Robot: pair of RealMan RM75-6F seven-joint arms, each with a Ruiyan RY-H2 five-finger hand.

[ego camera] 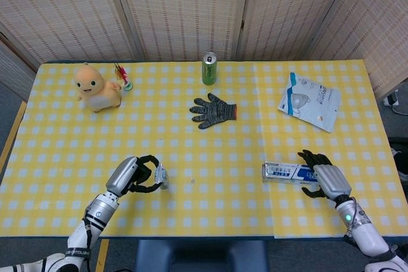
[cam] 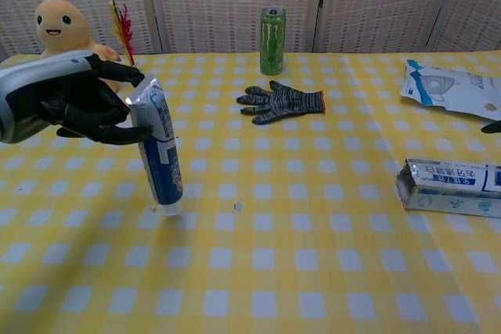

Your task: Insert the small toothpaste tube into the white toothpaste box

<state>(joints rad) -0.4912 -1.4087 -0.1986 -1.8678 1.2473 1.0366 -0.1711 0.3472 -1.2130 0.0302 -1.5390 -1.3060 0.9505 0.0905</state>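
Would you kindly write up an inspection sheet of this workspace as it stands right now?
Surface: table under a yellow checked cloth.
Job's things: toothpaste tube held almost upright, cap down; white toothpaste box lying flat at the right.
Clutter: plush toy, feathered shuttlecock, green can, grey glove, mask packet.
Hands: left hand grips the tube's upper end; right hand is moving in over the box's right end, still open.
Cables: a plug and lead at the far right edge.
Surroundings: woven screen panels behind.
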